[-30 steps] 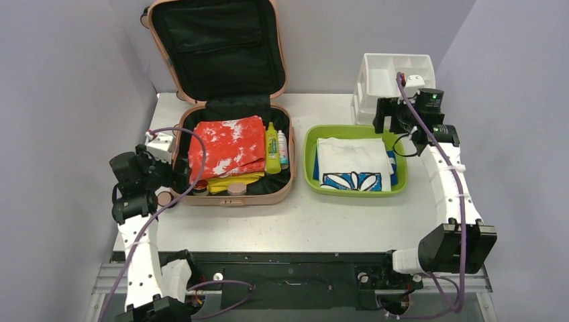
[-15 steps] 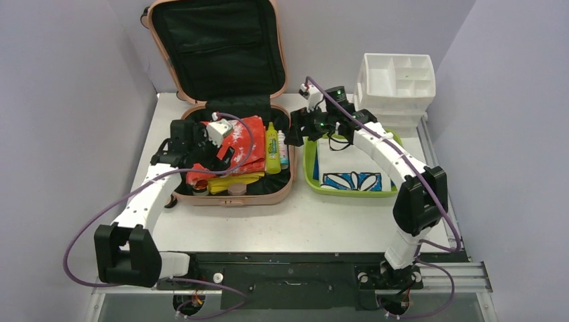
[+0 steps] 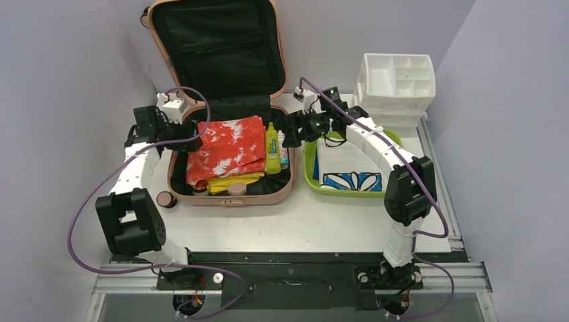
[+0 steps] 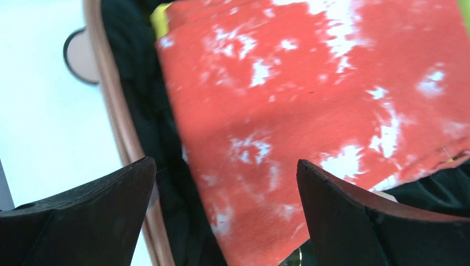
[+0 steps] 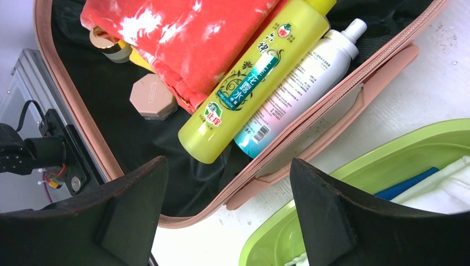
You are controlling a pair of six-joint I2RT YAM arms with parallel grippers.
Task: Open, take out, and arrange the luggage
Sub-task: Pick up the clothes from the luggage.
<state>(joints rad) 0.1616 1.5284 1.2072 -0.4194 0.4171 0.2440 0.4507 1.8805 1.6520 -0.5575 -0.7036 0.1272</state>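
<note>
The pink luggage (image 3: 231,194) lies open on the table, its black-lined lid (image 3: 215,47) upright at the back. Inside are a folded red-and-white cloth (image 3: 225,147) on a yellow one, a yellow-green bottle (image 3: 272,149), a white spray bottle (image 3: 282,147) and a hexagonal pink compact (image 5: 152,97). My left gripper (image 3: 191,136) hangs open over the luggage's left rim (image 4: 119,127), at the edge of the red cloth (image 4: 310,100). Over the right rim (image 5: 332,138), my right gripper (image 3: 292,131) is open and empty, close to the yellow-green bottle (image 5: 255,77) and spray bottle (image 5: 302,83).
A lime-green tray (image 3: 310,168) holding a folded white shirt with a blue flower print (image 3: 352,168) sits right of the luggage. A white compartmented organizer (image 3: 396,84) stands at the back right. A pink-hubbed caster wheel (image 3: 163,199) sticks out at the luggage's front left.
Both arms swung in from the sides to the luggage. The left gripper then drew back from over the red cloth to the left rim. The right gripper's jaws have narrowed a little.
</note>
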